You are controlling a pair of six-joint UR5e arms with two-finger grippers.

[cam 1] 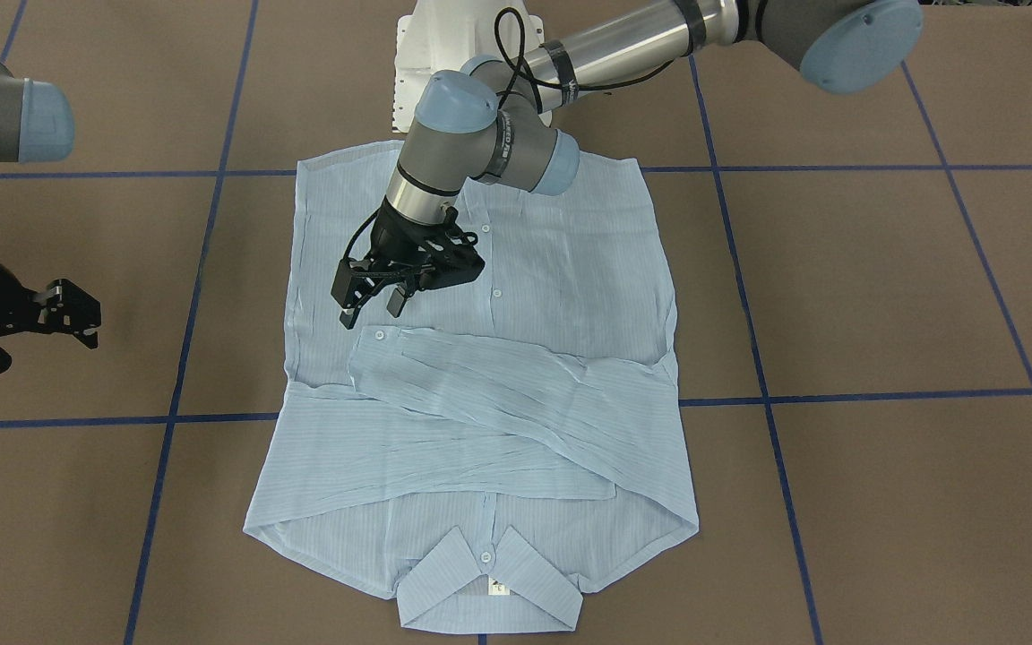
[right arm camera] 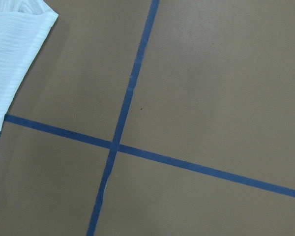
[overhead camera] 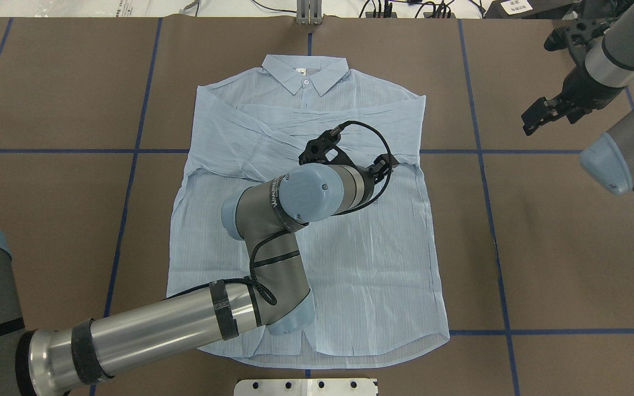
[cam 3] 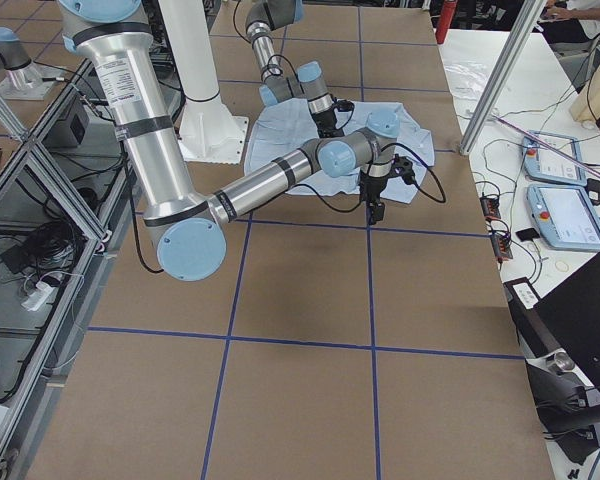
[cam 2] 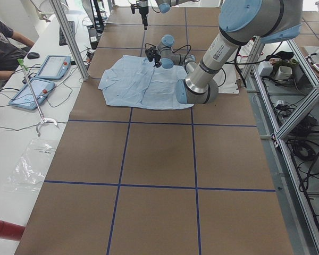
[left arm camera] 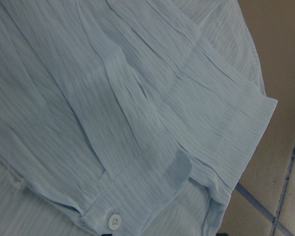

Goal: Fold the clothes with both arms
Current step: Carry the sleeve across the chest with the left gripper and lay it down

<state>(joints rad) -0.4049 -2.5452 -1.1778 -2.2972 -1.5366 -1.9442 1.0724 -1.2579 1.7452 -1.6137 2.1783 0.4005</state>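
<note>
Left end effector [cam 1: 371,309], jaws apart and empty, hovers at 12 o'clock of the crossed cuff [cam 1: 382,345] on the shirt [cam 1: 570,269], front-facing view; right end effector [cam 1: 64,312], seemingly open, stands clear at 9 o'clock.

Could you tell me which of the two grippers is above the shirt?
The left gripper, above the shirt near the sleeve cuff; the right gripper is beside it, over bare table.
</note>
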